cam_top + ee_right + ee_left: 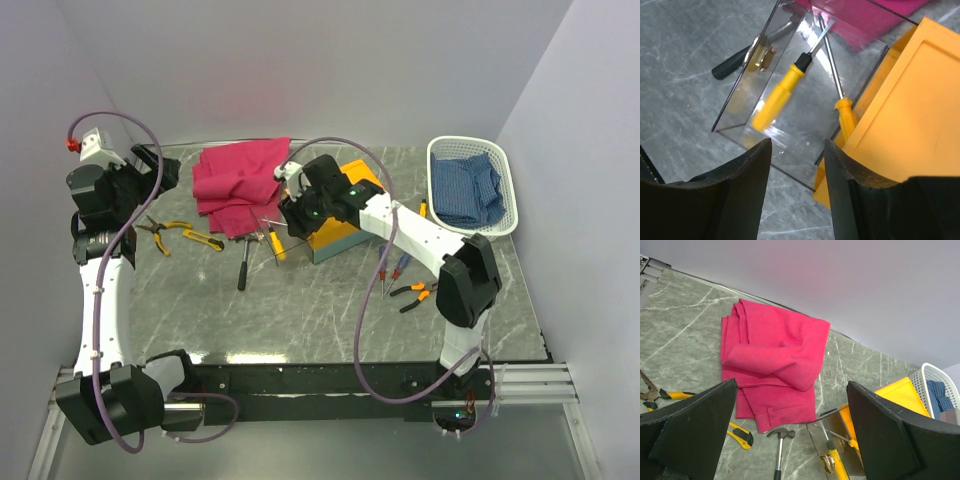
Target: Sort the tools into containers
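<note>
1. Top external view: we see the orange-yellow toolbox (340,232) near the middle of the tabletop (300,312). Its clear lid (800,131) is swung open toward 9 o'clock.
2. The yellow screwdriver (276,245) lies at that lid, at the toolbox's 9 o'clock. In the right wrist view its handle shows through the clear panel. A second yellow handle (846,117) sits against the box's edge, and we cannot tell whether it is another screwdriver or a reflection.
3. The hammer (243,262) lies at the toolbox's 8 o'clock, just beyond the screwdriver. The yellow-black pliers (165,232) lie farther out at 9 o'clock.
4. At the toolbox's 4 o'clock the red-handled screwdriver (385,272) and the blue-handled screwdriver (402,265) lie side by side. The orange-black pliers (415,293) are just beside them, toward 6 o'clock.
5. The white lattice basket (511,195) stands at the tabletop's 2 o'clock corner and holds a blue checked cloth (465,190).
6. The magenta cloth (240,178) lies folded at the toolbox's 9 to 10 o'clock.
7. The right tool (797,145) hovers over the open lid and the toolbox's 9 o'clock edge. Its fingers are parted by a moderate gap, with nothing gripped between them.
8. The left tool (791,390) hangs high at the tabletop's 10 o'clock, spread wide and empty, looking down over the magenta cloth.
</note>
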